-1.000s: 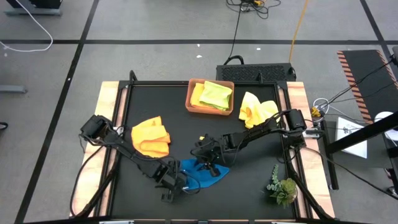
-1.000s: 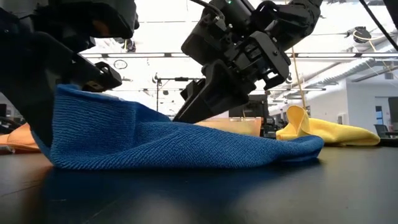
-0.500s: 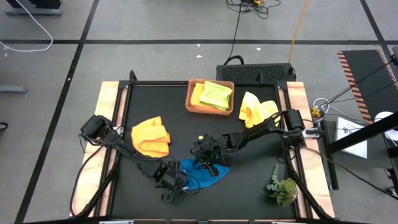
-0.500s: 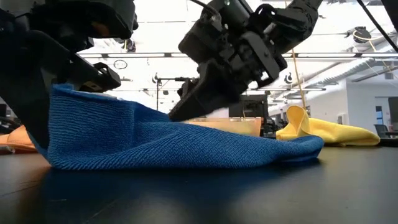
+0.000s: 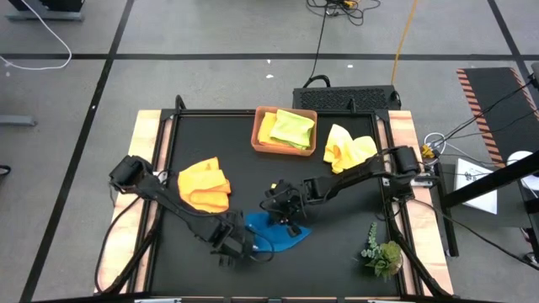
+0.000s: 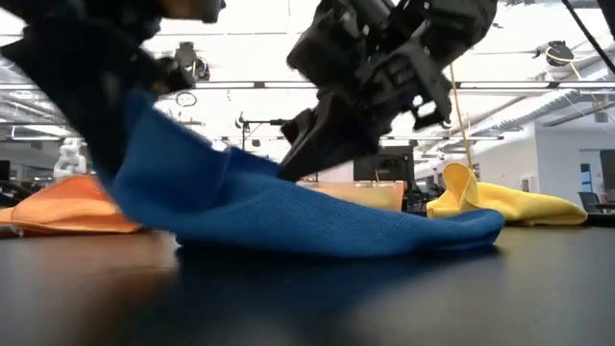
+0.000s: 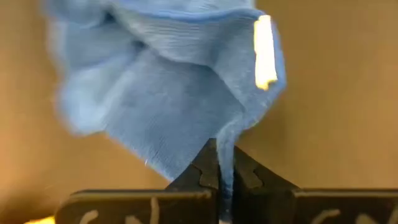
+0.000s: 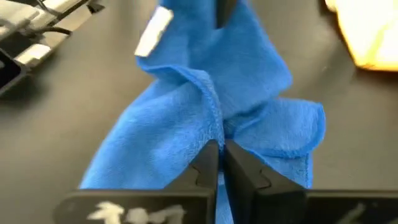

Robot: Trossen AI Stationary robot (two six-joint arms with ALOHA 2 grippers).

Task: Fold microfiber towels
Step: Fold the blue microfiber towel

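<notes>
The blue towel [image 5: 274,235] lies crumpled near the table's near edge, between my two grippers. My left gripper [image 5: 236,245] is shut on its left end, my right gripper [image 5: 286,216] on its far edge. In the low view the towel [image 6: 317,216] slopes up from its right end on the table to my left gripper [image 6: 125,115]. My right gripper [image 6: 306,144] stands behind it. The orange towel [image 5: 205,186] lies bunched at the left. One yellow towel [image 5: 348,147] lies bunched at the far right. The lime green towel [image 5: 294,128] and the other yellow towel [image 5: 267,128] lie in the brown tray [image 5: 257,139]. My left gripper [image 7: 219,186] pinches a thin edge of the blue towel [image 7: 222,146] between its two fingers, at the towel's left end. That end is lifted off the table; the cloth spreads away from the fingers in loose folds. My right gripper [image 8: 221,163] pinches a bunched fold of the blue towel [image 8: 217,127] between its two fingers, at the towel's far edge. The fingers slant down from the far right. The cloth gathers into pleats at the fingers, and only the right part lies on the table.
A small green plant sprig [image 5: 382,253] lies at the near right corner. Wooden strips [image 5: 145,160] border the black table top on the left and right. A black case [image 5: 345,98] sits beyond the far edge.
My left gripper has risen and gone a little toward the table's right with the blue towel's left end. That end has lifted clear of the table, and the towel's right end has stayed down. My right gripper has kept its hold and barely moved.
</notes>
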